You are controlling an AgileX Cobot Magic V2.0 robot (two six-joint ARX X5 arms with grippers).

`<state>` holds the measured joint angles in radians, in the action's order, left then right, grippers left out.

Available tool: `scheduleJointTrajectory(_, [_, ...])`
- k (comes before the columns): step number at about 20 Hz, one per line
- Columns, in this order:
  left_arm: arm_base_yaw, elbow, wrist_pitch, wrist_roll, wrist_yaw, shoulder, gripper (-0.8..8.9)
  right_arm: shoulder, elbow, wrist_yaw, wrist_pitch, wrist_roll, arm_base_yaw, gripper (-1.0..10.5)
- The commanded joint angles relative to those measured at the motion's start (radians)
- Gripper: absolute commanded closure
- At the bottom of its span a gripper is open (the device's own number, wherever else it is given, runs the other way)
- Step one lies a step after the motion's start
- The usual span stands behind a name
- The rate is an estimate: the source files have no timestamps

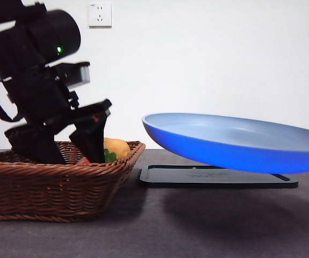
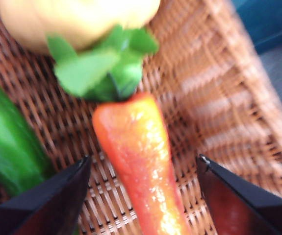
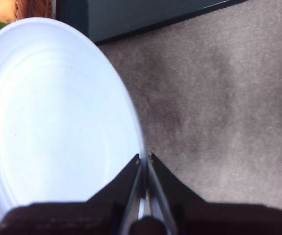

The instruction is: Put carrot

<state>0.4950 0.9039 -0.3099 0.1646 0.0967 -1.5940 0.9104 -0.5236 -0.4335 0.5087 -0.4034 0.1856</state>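
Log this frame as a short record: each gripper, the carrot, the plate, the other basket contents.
left gripper: open, jaws either side of the carrot, down in the basket
carrot: lying on the basket floor, not lifted
right gripper: shut on the plate rim
plate: blue, held tilted above the table, empty
other contents: potato by the carrot's leaves; green vegetable beside it

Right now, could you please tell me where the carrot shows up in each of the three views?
Front view: only a bit of the carrot and green leaves peek above the wicker basket rim, the carrot between the left hand jaws, the leaves to the right of them.
Left wrist view: the carrot fills the centre, lying between open jaws on the basket weave.
Right wrist view: the body is not in it.
Shared landmark: the yellow potato beside the leaves.
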Motion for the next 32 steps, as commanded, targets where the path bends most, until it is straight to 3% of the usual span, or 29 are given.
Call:
scheduleJointTrajectory(1, [0.010, 0.014, 0.004, -0.009, -0.010, -0.027, 4.41, 0.003, -0.013, -0.001, -0.010, 0.000, 0.005, 9.4])
scheduleJointTrajectory(5, [0.017, 0.014, -0.006, -0.013, -0.041, -0.027, 6.55, 0.003, -0.013, -0.001, -0.010, 0.000, 0.005, 9.4])
scheduleJointTrajectory(7, [0.019, 0.014, -0.006, -0.023, -0.041, -0.027, 7.05, 0.003, -0.013, -0.001, -0.010, 0.000, 0.005, 9.4])
scheduleJointTrajectory(11, [0.021, 0.020, -0.010, -0.035, -0.040, -0.024, 7.05, 0.003, -0.013, -0.001, -0.010, 0.000, 0.005, 9.4])
scheduleJointTrajectory(19, [0.021, 0.166, -0.238, -0.062, -0.033, 0.145, 7.05, 0.004, -0.013, -0.002, -0.009, 0.000, 0.005, 9.4])
scheduleJointTrajectory(25, [0.135, 0.266, -0.093, 0.020, 0.272, 0.218, 7.05, 0.006, -0.013, -0.002, -0.003, 0.000, 0.006, 9.4])
scheduleJointTrajectory(32, [0.382, 0.266, -0.031, 0.018, 0.139, 0.091, 6.99, 0.006, -0.013, -0.002, 0.006, 0.001, 0.006, 9.4])
